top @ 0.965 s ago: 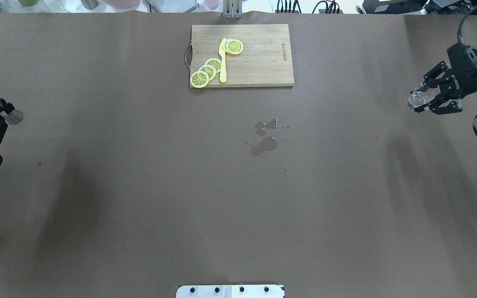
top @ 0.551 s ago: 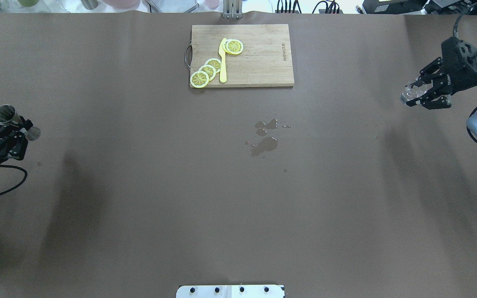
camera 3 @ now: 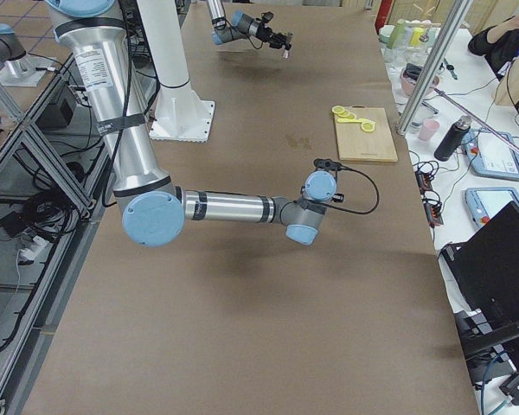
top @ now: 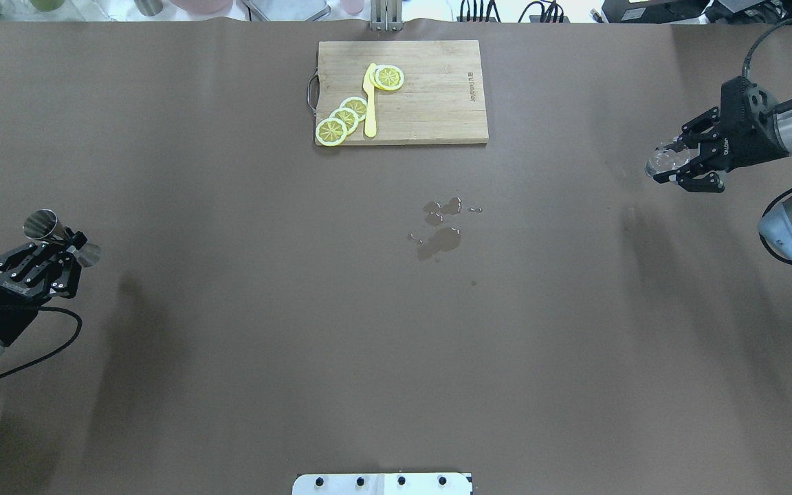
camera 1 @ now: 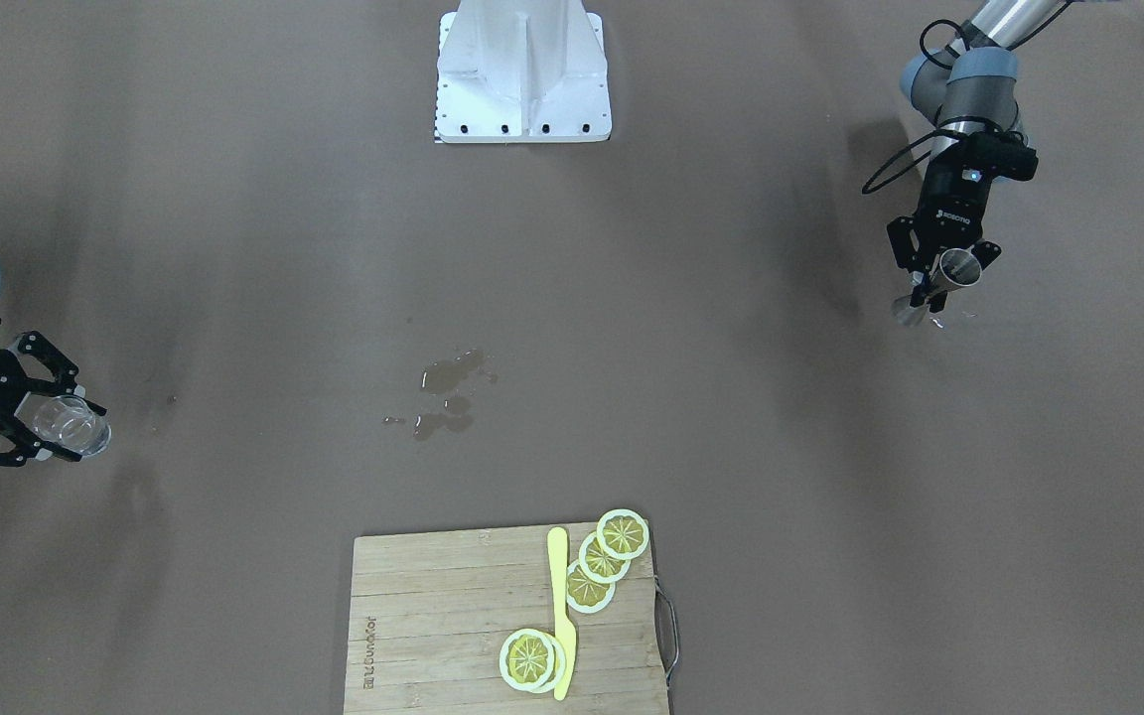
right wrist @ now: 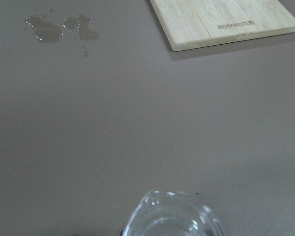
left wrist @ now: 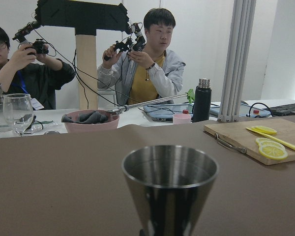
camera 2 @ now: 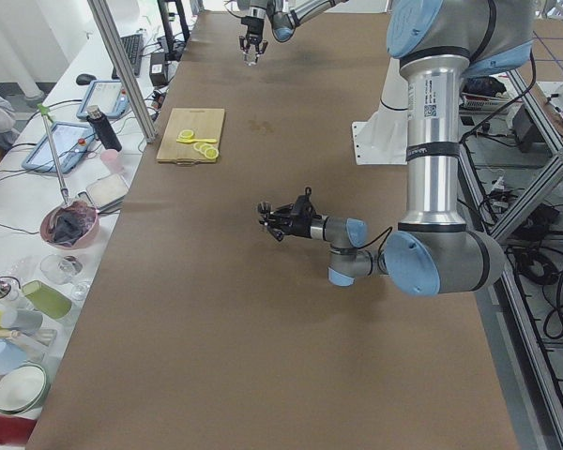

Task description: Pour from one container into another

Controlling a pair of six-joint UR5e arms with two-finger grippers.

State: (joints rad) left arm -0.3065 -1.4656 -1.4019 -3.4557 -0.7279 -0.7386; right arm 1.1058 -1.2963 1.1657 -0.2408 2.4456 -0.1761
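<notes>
Right, your left gripper (top: 62, 242) is pinched onto the steel jigger (left wrist: 169, 191), fingers clamped at its narrow waist, out over the left side of the brown table (top: 265, 357). Through the left wrist camera you can see the jigger standing upright, mouth facing up, with two people (left wrist: 152, 64) seated past the table's far edge. Over on the other side, your right gripper (top: 671, 163) has its fingers wrapped around the clear glass (top: 663, 158), holding it near the table's right edge. The two containers are well apart, nearly the whole table between them. Near the middle you've got a small puddle (top: 441, 239) on the covering. Beyond it sits the wooden cutting board (top: 430, 110), with lemon slices (top: 344, 118) and a yellow knife (top: 370, 103) lying on it.
</notes>
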